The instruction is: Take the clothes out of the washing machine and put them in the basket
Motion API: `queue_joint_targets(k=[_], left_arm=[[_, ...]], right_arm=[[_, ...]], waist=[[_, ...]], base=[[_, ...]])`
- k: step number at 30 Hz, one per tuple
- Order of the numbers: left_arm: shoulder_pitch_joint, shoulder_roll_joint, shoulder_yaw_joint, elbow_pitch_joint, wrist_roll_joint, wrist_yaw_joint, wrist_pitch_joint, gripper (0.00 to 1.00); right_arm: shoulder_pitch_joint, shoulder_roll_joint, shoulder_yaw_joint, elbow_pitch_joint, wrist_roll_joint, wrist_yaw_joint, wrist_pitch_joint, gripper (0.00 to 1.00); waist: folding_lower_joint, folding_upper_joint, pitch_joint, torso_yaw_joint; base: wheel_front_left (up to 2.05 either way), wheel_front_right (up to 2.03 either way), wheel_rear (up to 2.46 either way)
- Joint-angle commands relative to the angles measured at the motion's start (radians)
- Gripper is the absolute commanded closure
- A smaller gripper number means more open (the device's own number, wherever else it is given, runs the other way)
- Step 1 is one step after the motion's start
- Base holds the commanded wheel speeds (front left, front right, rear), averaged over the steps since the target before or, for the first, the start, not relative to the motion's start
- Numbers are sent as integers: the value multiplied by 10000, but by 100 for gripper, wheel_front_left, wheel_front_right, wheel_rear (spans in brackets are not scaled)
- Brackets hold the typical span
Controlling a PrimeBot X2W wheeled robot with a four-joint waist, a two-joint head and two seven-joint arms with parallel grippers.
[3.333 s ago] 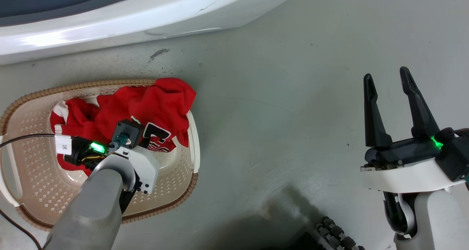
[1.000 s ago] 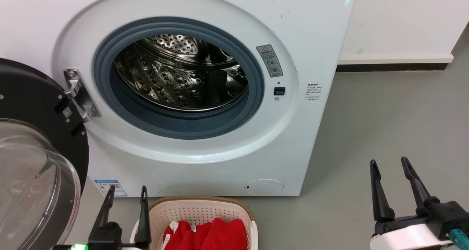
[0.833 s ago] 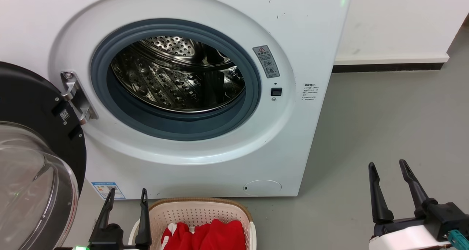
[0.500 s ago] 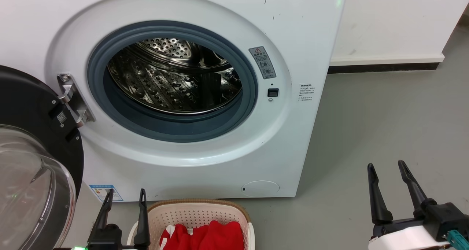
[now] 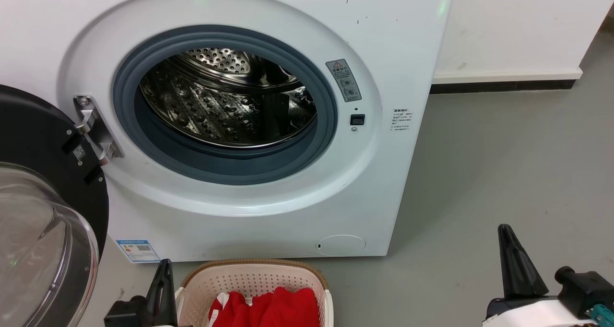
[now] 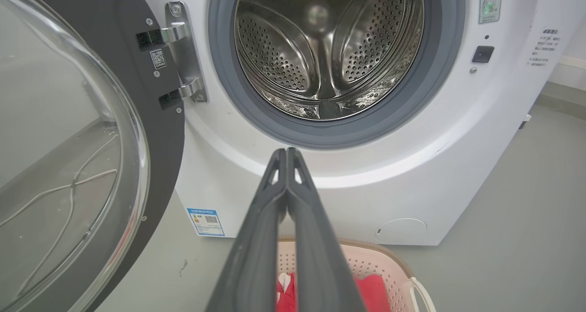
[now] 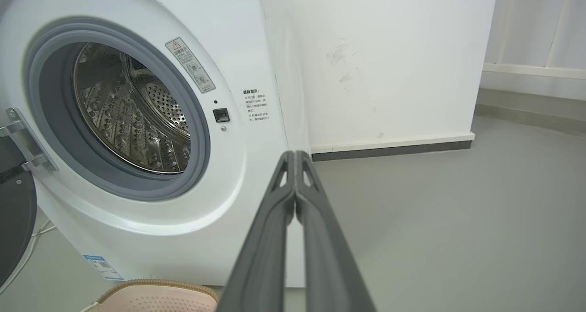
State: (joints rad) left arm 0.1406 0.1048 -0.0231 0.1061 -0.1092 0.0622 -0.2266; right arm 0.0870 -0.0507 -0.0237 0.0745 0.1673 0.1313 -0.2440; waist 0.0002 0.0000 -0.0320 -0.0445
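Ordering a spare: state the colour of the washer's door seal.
Plain bluish grey door seal, clearest in the head view.

Fingers pressed together, my pincer (image 6: 287, 152) points at the washing machine (image 6: 412, 165); beneath it the basket (image 6: 391, 268) holds the clothes (image 6: 371, 294).

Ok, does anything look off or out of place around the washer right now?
Nothing serious. The washing machine stands with its door open and drum looking empty; the red clothes sit inside the basket, none visibly spilled. Only faint smudges mark the wall.
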Motion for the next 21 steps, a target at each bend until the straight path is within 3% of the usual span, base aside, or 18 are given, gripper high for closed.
queue_joint_targets(k=[1,21], left_arm=[[-294,-5,88,-83,-505,-57,88,100],[-863,-142,393,247,-4327,-551,924,100]], right_arm=[[-245,-73,-5,-80,551,-1,93,100],[-735,-232,-18,391,4391,-2,832,100]], waist=[[0,0,3,7],[-1,0,62,81]], base=[[0,0,0],[0,0,0]])
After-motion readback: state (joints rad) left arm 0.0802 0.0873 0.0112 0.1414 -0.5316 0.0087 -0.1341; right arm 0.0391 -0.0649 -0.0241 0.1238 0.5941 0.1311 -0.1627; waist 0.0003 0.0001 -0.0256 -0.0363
